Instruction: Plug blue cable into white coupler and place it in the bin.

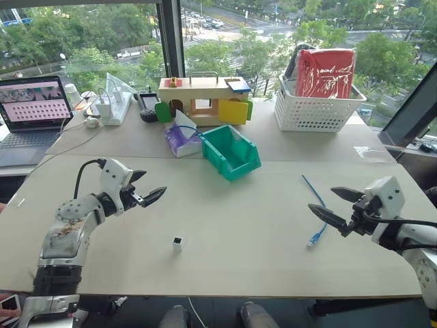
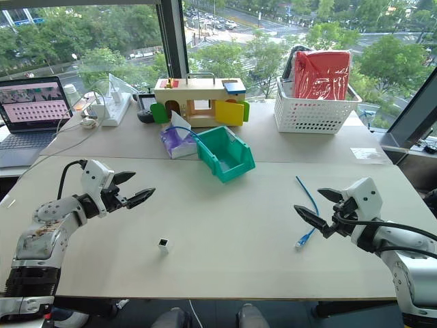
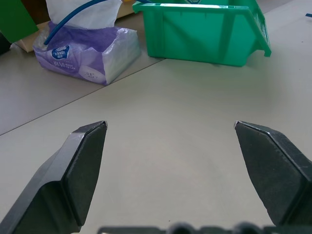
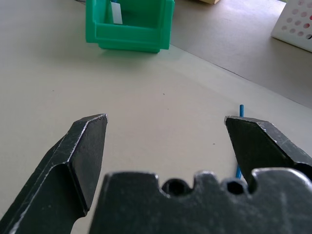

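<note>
The white coupler point(image 1: 177, 242) sits alone on the table point(image 1: 225, 273), nearest the front edge, below and to the right of the left gripper's point(image 1: 147, 192) fingertips and well apart from them. Nothing is plugged into it, so the task looks to be at its very start: no joining, no binning.

The blue cable point(image 1: 316, 212) lies loose on the table just beside the right gripper point(image 1: 329, 204), its clear-plug end close under the lower fingertip and its other end running away beyond the upper one. No finger touches it as far as I can tell. In the right wrist view a short stretch of it point(image 4: 241, 111) shows beside one finger point(image 4: 265, 146).

Both grippers hover above the table with their fingers spread wide and nothing between them.

Farther off, ahead of both sets of fingertips and roughly midway between them, stands the bin point(image 1: 232, 153), touching neither task thing. A small white label or slip shows inside it in the right wrist view; so it is not empty.

Still to do, by my reading: pick up cable and coupler, mate them, carry the pair to the bin.

Hard to make out: which way the coupler's socket faces, and the plug's latch side. Another blue strand by the tissue pack point(image 1: 181, 141) behind the bin is partly hidden; I cannot tell what it belongs to.
</note>
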Controlling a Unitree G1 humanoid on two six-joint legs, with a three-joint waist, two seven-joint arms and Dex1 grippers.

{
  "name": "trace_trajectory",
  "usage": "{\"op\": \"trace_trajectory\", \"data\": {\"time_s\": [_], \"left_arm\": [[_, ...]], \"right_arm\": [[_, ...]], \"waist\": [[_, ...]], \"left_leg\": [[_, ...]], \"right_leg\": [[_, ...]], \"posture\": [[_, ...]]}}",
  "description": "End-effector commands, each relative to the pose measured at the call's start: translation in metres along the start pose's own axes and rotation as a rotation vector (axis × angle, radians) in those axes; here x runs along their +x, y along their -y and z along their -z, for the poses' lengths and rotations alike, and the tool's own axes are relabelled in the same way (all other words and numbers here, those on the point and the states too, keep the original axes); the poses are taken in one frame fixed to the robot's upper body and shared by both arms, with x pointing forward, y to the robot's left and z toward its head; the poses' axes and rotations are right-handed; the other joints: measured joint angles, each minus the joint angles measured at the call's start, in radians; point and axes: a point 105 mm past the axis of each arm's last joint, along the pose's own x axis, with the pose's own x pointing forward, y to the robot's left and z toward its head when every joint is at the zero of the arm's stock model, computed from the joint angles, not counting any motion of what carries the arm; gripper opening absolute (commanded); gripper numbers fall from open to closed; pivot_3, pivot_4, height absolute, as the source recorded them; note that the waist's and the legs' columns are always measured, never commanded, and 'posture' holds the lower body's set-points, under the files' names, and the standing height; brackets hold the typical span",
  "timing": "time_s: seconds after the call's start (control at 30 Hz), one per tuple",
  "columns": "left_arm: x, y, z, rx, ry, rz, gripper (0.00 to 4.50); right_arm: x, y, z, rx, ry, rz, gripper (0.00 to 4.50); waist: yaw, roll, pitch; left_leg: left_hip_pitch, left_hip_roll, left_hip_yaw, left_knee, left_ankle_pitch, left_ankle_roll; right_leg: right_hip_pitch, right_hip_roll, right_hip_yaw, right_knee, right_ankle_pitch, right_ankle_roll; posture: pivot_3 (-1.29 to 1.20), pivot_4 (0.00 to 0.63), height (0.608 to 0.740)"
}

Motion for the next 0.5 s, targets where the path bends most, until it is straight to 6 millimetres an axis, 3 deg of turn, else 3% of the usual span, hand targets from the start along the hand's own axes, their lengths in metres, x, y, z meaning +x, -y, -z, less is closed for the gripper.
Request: {"op": "trace_trajectory", "data": {"time_s": [0.03,0.2,0.3,0.5], "left_arm": [[-0.005,-0.005,-0.019,0.023,0.057,0.032,4.50],[-0.008,0.006,-0.048,0.026,0.113,0.226,4.50],[-0.011,0.018,-0.062,0.048,0.113,0.349,4.50],[-0.020,0.035,-0.070,0.067,0.065,0.499,4.50]], "right_arm": [[-0.007,0.008,-0.012,-0.053,0.020,-0.001,4.46],[-0.021,0.020,-0.013,-0.150,-0.060,-0.050,4.46],[-0.031,0.015,-0.008,-0.193,-0.160,-0.162,4.46],[-0.049,0.008,0.001,-0.218,-0.312,-0.322,4.46]], "waist": [[0.000,0.000,0.000],[0.003,0.000,0.000],[0.002,0.000,0.000],[-0.002,0.000,0.000]], "left_leg": [[0.000,0.000,0.000,0.000,0.000,0.000],[0.000,0.000,0.000,0.000,0.000,0.000],[0.000,0.000,0.000,0.000,0.000,0.000],[0.001,0.000,0.000,0.000,-0.001,0.002]], "right_leg": [[0.000,0.000,0.000,0.000,0.000,0.000],[0.000,0.000,0.000,-0.001,0.000,0.000],[0.001,0.000,0.000,-0.002,0.000,0.000],[0.002,0.000,-0.001,-0.003,-0.001,0.001]], "posture": [[0.00,0.150,0.739],[0.00,0.150,0.739],[0.00,0.150,0.739],[0.00,0.150,0.739]]}}
